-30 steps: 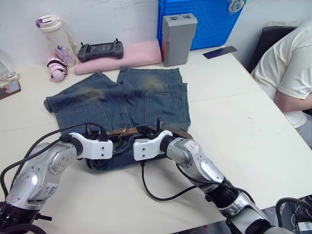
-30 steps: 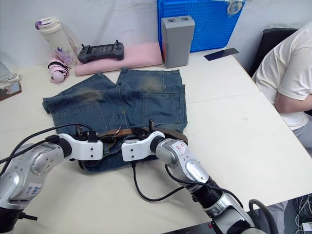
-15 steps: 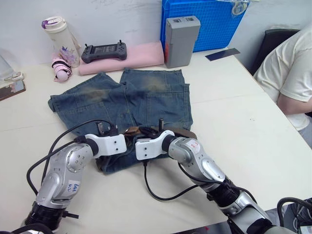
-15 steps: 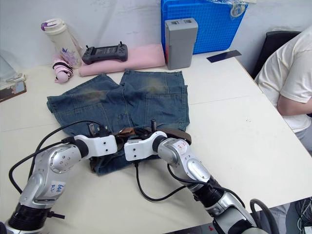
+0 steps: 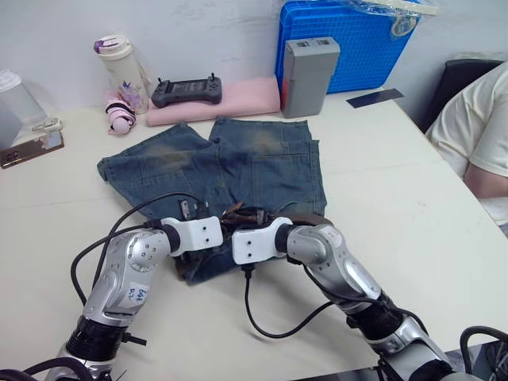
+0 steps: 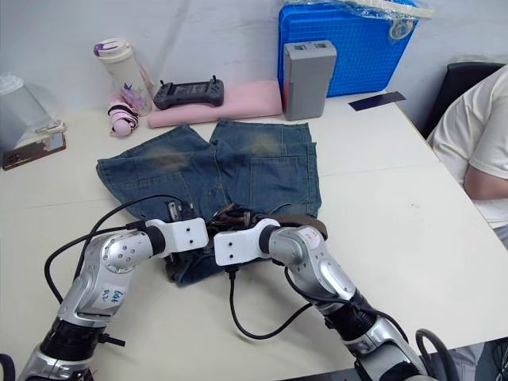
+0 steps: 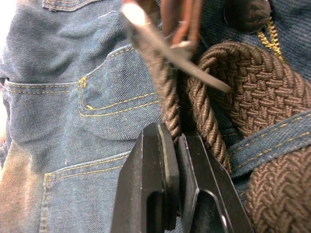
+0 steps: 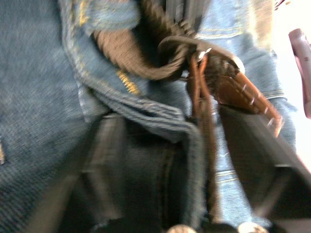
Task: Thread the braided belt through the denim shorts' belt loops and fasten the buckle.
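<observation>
Since 1 second ago my left gripper point(image 7: 177, 145) has slid in toward 3 o'clock, fingers clenched on the dark brown braided belt point(image 7: 233, 92) at the faded blue denim shorts' point(image 5: 238, 163) waistband, while my right gripper's point(image 8: 194, 160) fingers stand released around the bunched strap, so fastening remains.

Counter point(image 5: 413, 198): pale cream top, wall along far edge. Denim shorts point(image 5: 238, 163) lie flat near centre, waistband toward robot, legs toward the wall. Braided belt point(image 5: 305, 221) runs along the waistband. Behind shorts: pink folded cloth point(image 5: 238, 97) w/ black handheld controller point(image 5: 187, 90) on top. Just right of cloth: grey box point(image 5: 308, 66) upright, blue crate point(image 5: 357, 44) behind it. Dark flat strip point(image 5: 373, 98) on counter near crate's right side. Far left: white bottle w/ purple lid point(image 5: 125, 67), pink item point(image 5: 119, 117) touching its base, clear container point(image 5: 14, 99) at left edge, small brown-framed flat obj point(image 5: 32, 149) near it. Black cable point(image 5: 274, 317) loops on bare counter, near side.
</observation>
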Action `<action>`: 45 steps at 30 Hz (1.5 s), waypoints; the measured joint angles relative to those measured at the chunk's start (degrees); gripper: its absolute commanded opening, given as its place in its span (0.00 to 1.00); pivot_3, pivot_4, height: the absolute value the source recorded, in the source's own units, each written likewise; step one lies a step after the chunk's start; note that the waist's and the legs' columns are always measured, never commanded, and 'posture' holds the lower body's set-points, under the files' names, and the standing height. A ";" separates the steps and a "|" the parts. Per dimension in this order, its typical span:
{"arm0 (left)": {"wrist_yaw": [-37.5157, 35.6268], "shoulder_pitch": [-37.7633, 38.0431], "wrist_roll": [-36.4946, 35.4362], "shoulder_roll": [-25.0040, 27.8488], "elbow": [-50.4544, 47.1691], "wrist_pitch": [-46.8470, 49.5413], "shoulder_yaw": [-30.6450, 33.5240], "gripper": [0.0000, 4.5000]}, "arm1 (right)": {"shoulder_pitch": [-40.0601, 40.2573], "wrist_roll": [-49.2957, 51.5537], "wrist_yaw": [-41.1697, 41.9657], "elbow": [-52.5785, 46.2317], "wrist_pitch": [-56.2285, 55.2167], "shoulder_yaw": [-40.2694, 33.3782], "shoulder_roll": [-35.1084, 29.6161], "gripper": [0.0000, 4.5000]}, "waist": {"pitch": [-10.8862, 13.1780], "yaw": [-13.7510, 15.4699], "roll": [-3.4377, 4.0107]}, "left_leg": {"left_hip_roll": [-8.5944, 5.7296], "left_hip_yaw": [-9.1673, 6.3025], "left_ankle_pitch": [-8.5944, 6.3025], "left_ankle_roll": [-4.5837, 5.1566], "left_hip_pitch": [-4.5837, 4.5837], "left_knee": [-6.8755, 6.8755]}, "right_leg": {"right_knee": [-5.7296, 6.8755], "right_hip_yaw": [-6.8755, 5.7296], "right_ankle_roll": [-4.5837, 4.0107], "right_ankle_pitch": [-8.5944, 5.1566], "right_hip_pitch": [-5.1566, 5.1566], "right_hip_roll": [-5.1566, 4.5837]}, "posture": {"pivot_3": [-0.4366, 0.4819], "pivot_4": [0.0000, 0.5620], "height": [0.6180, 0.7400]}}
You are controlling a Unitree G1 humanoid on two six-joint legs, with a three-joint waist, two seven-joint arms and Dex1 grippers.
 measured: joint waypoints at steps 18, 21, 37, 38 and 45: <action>1.02 -0.74 -0.14 -2.24 0.90 0.39 -1.58 0.00 | -6.32 9.98 -2.94 -2.14 1.59 -4.83 -7.70 0.92 | -0.05 1.47 0.23 | -0.05 -0.16 -0.08 0.16 0.58 -0.18 | -0.53 -0.07 0.13 0.07 0.77 -0.03 | 0.48 0.27 0.47; 1.02 -0.79 -0.14 -2.23 0.90 0.66 -1.59 0.00 | -6.32 7.71 -5.04 0.60 -4.75 -2.48 -10.02 0.92 | -0.05 1.39 0.23 | -0.02 -0.15 -0.08 0.16 0.59 -0.18 | -0.53 -0.06 0.14 0.07 0.77 -0.01 | 0.48 0.27 0.47; 1.06 -0.84 -0.13 -1.95 0.58 1.13 -1.88 0.00 | -8.05 1.53 -9.37 7.60 -14.51 1.55 -7.36 0.92 | -0.06 1.38 0.26 | 0.00 -0.15 -0.08 0.16 0.59 -0.20 | -0.54 -0.04 0.15 0.07 0.75 0.05 | 0.48 0.27 0.47; 1.06 -0.78 -0.13 -1.95 0.57 1.16 -2.04 0.00 | -8.06 1.53 -9.39 7.57 -14.84 1.59 -7.18 0.92 | -0.06 1.47 0.26 | -0.01 -0.16 -0.08 0.16 0.59 -0.20 | -0.56 -0.05 0.15 0.07 0.76 0.04 | 0.48 0.27 0.47; 1.10 -0.44 -0.13 -1.85 0.15 1.56 -2.09 0.00 | -6.96 1.61 -9.23 7.27 -14.88 1.22 -7.83 0.92 | -0.06 1.43 0.26 | 0.00 -0.16 -0.11 0.21 0.59 -0.24 | -0.66 -0.05 0.16 0.08 0.78 0.05 | 0.48 0.27 0.47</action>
